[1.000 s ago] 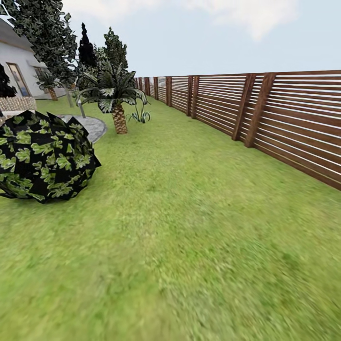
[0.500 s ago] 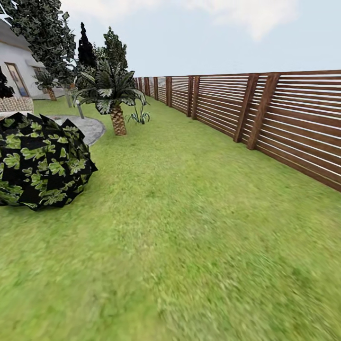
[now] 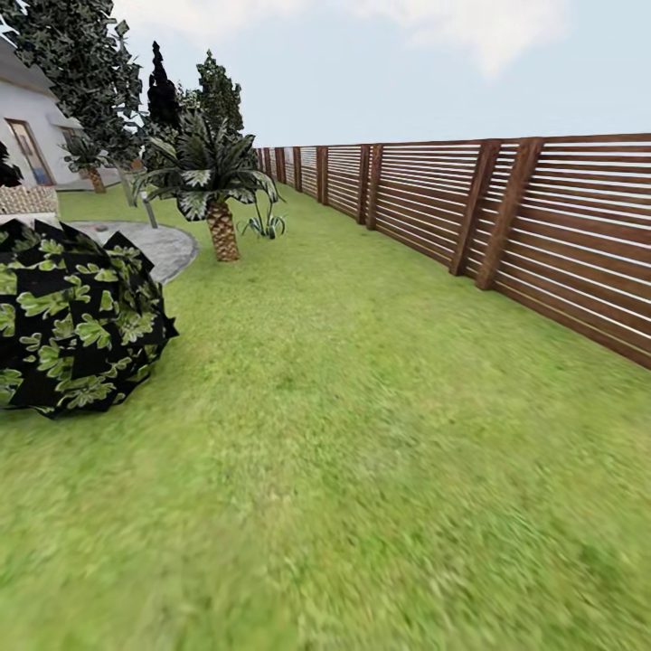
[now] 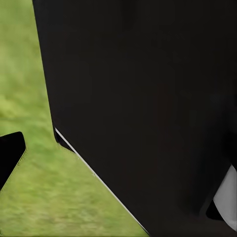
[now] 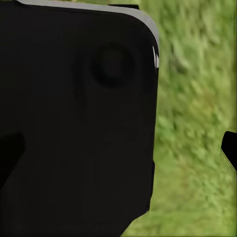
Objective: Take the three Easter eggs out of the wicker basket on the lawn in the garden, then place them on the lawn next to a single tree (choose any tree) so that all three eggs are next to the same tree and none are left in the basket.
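the lawn [image 3: 362,434] spreads green with yellowish patches from the near edge to a slatted wooden fence [image 3: 561,235] along its right side. on the grass at left sits a dark leafy bush [image 3: 72,316]; farther back stand a small palm [image 3: 212,194] and a spiky agave [image 3: 264,220], beside a grey paved patch [image 3: 158,244].

One bush [image 3: 77,321], two palms [image 3: 211,181], one fence [image 3: 506,226]

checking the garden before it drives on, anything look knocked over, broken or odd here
Nothing stands out. The lawn is bare green grass, the wooden slat fence runs straight and unbroken along the right, and the dark leafy bush and small palm stand upright on the left.
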